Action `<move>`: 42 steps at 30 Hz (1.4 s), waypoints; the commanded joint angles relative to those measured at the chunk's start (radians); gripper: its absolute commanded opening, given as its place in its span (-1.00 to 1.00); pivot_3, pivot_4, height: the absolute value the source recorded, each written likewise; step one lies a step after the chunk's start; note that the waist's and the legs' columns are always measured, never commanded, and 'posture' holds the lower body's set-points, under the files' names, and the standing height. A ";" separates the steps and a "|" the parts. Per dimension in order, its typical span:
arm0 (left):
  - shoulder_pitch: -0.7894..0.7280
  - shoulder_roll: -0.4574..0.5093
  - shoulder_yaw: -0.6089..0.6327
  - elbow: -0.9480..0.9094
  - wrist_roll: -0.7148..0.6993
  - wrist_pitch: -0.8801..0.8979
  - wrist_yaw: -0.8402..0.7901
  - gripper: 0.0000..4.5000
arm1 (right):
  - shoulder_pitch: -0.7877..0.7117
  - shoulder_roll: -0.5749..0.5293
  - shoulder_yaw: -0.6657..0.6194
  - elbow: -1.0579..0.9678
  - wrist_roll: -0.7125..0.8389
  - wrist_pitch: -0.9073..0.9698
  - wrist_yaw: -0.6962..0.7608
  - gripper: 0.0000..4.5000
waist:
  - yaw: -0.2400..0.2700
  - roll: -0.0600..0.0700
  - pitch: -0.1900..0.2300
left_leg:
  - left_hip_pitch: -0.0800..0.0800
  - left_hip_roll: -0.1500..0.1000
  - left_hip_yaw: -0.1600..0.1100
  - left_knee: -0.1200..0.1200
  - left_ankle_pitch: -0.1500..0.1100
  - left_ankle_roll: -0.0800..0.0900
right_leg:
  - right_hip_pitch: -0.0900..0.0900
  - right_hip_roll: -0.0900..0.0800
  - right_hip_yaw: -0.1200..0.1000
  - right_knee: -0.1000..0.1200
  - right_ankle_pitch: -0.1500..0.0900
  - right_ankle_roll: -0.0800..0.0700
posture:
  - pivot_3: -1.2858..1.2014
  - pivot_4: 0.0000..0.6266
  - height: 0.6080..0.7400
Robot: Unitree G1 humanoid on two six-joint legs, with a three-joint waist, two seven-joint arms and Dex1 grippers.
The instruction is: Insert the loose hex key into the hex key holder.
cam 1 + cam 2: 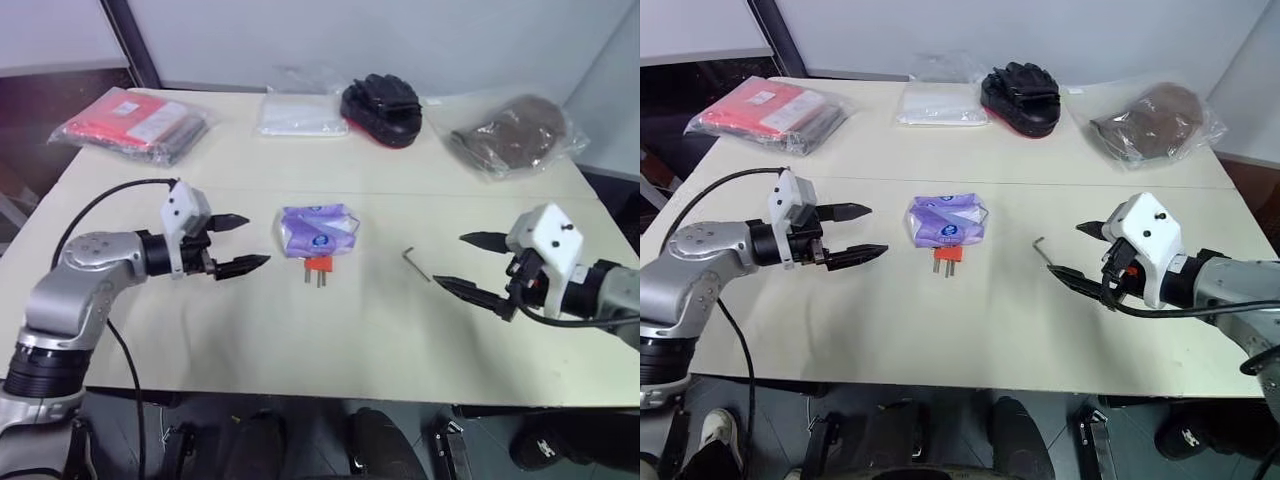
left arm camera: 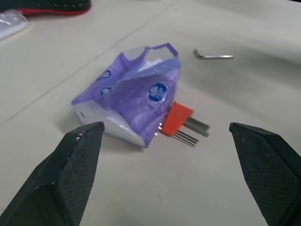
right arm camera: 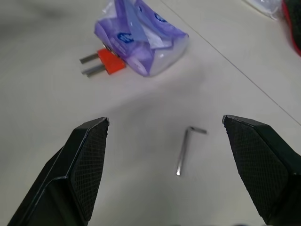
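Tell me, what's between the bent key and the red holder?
Nothing. The right wrist view shows bare table between the key and the holder.

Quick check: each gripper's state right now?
Left gripper: open, holding nothing.
Right gripper: open, holding nothing.

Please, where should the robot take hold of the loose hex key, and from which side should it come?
Probably the long arm of the loose hex key, pinched across its width from above by the open right gripper: it lies flat on the table, apart from other things.
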 commanded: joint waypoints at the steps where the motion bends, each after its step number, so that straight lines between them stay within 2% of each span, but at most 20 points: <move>1: -0.021 0.011 0.029 -0.024 -0.012 -0.012 -0.015 0.98 | -0.028 -0.010 -0.016 -0.021 0.015 -0.002 -0.015 0.80 | 0.000 0.000 0.000 | 0.000 0.000 0.000 0.000 0.000 0.000 | 0.000 0.000 0.000 0.000 0.000 0.000 | 0.03 -0.52 1.00; 21: -0.061 -0.011 0.003 -0.047 -0.013 0.044 0.022 0.98 | -0.059 -0.003 0.020 -0.022 0.011 -0.010 -0.049 0.80 | 0.000 0.000 0.000 | 0.000 0.000 0.000 0.000 0.000 0.000 | 0.000 0.000 0.000 0.000 0.000 0.000 | 0.03 -0.52 1.00; 28: -0.078 -0.048 -0.009 -0.015 0.010 0.063 0.080 0.98 | -0.058 0.007 0.037 -0.024 -0.010 -0.027 -0.071 0.80 | 0.000 0.000 0.000 | 0.000 0.000 0.000 0.000 0.000 0.000 | 0.000 0.000 0.000 0.000 0.000 0.000 | 0.03 -0.52 1.00; 32: -0.101 -0.096 -0.063 0.066 0.086 0.058 0.146 0.98 | -0.057 0.020 0.057 -0.035 -0.014 -0.030 -0.088 0.80 | 0.001 0.000 0.000 | 0.000 0.000 0.000 0.001 0.000 0.000 | 0.000 0.000 0.000 0.001 0.000 0.000 | 0.03 -0.52 1.00; 38: -0.147 -0.239 -0.114 0.169 0.140 0.081 0.247 0.98 | -0.045 0.041 0.087 -0.050 -0.039 -0.041 -0.118 0.80 | 0.003 -0.001 0.000 | -0.001 0.000 0.000 0.001 0.000 0.000 | 0.000 0.000 0.000 0.001 0.000 0.000 | 0.03 -0.52 1.00; 42: -0.209 -0.362 -0.137 0.322 0.193 0.045 0.332 0.98 | -0.010 0.073 0.082 -0.090 -0.040 -0.032 -0.157 0.80 | 0.005 0.000 0.000 | 0.000 0.000 -0.001 0.002 0.000 0.000 | 0.000 0.000 -0.001 0.001 0.001 0.001 | 0.03 -0.52 1.00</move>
